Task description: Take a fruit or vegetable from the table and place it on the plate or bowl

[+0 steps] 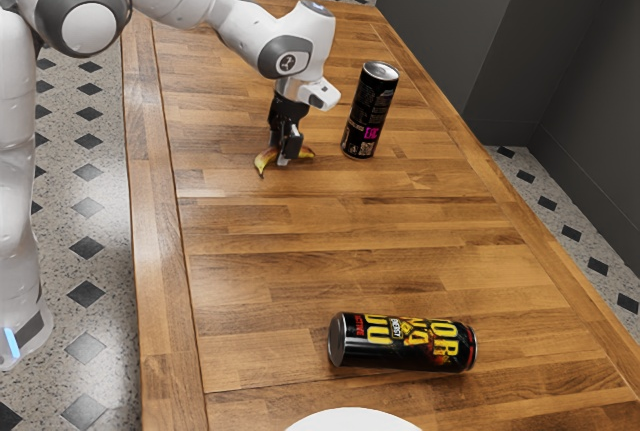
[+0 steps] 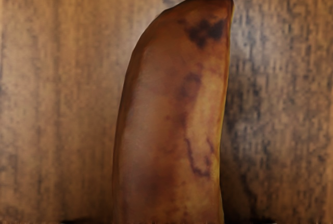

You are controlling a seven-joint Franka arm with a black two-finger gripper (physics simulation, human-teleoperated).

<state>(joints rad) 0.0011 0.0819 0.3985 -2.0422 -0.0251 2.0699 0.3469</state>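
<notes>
Gripper (image 1: pixel 288 153) down on a banana (image 1: pixel 266 162) at the far end of a wooden table (image 1: pixel 300 251); the pick-up step is in hand.

Exterior view: the gripper sits low over the middle of the banana, which lies flat on the table in the upper middle of the frame. I cannot tell whether it has clamped the fruit or is loose. An upright can (image 1: pixel 368 111) stands to the banana's right, near but apart. A second can (image 1: pixel 402 342) lies on its side low in the frame, between the banana and the white plate (image 1: pixel 350 419) at the bottom edge. I judge the next move calls for a sure hold, a lift, then a carry high over that second can. Wrist view: the brown-blotched banana (image 2: pixel 174 130) runs up the centre of the frame, close under the gripper, with wood grain around it.
</notes>
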